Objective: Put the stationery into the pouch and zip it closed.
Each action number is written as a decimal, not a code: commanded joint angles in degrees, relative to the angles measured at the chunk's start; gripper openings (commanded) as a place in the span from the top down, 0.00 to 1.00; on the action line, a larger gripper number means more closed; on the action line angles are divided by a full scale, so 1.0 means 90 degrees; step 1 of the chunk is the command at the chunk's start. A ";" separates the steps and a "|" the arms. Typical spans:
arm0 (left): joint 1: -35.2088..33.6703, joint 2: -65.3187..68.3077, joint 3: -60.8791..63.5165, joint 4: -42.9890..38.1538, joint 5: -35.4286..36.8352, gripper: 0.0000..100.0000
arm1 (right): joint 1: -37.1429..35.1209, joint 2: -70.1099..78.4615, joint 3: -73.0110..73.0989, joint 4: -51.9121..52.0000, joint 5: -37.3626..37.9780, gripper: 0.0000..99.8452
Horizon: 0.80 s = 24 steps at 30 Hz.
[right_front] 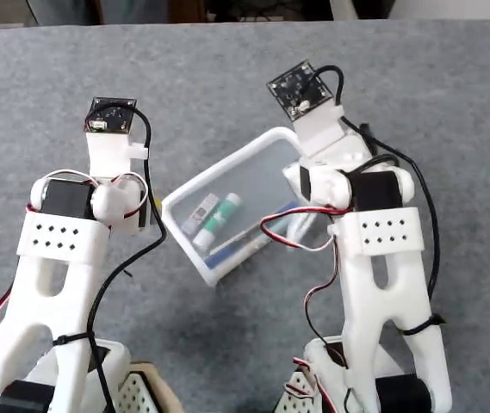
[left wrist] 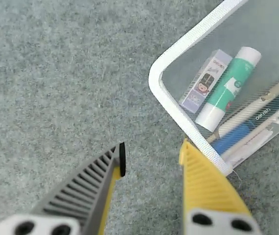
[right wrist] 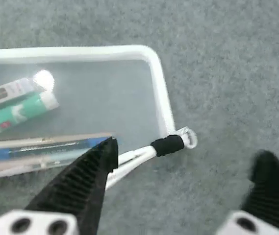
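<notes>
Pouch point(right_front: 253, 176) lies flat and skewed on the grey bench point(right_front: 227, 77), between my two arms. The stationery is inside it: eraser point(left wrist: 205, 81) and glue stick point(left wrist: 227, 88) side by side near one rounded corner, pens point(left wrist: 257, 117) lying lengthwise along the long edge beyond them. Judgement: the loading part is done and only the zip is left. Left claw point(left wrist: 152, 147) is part open and holds nothing; it hangs low over bare bench just beside that rounded corner, with the yellow finger close against the white edging. I read this as a bracing position, ready to pin the pouch so it does not slide when the zip is pulled. Right claw point(right wrist: 188, 149) is spread wide and also empty, poised over the far corner, where the zipper pull point(right wrist: 167, 145) – black tab, small ring at its tip – sticks out past the edging onto the bench, lying between my two fingers but touched by neither. I cannot tell from here whether the zip is fully run home. Pose, from the high view: both arms reach forward from their bases at the near edge of the bench, wrists pitched steeply down – left arm to one side of the pouch, right arm above its other end.
</notes>
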 commanded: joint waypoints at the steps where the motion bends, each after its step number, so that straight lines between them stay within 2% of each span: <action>1: 0.0015 -0.0029 -0.0015 0.0020 0.0000 0.80 | -0.0293 -0.0181 -0.0679 0.0381 -0.0996 0.38; 4: 0.0015 -0.0029 -0.0005 0.0020 0.0000 0.80 | -0.0322 -0.0171 -0.1060 0.0576 -0.1426 0.34; 20: -0.0044 -0.0078 -0.0015 0.0029 -0.0010 0.80 | -0.0322 -0.0161 -0.0151 0.0694 -0.1211 0.35; 22: -0.0044 -0.0098 -0.0015 0.0068 -0.0010 0.80 | -0.0322 -0.0151 -0.0122 0.0977 -0.0987 0.39; 24: -0.0044 -0.0098 -0.0005 0.0088 -0.0225 0.83 | -0.0313 -0.0151 -0.0132 0.1172 -0.0791 0.47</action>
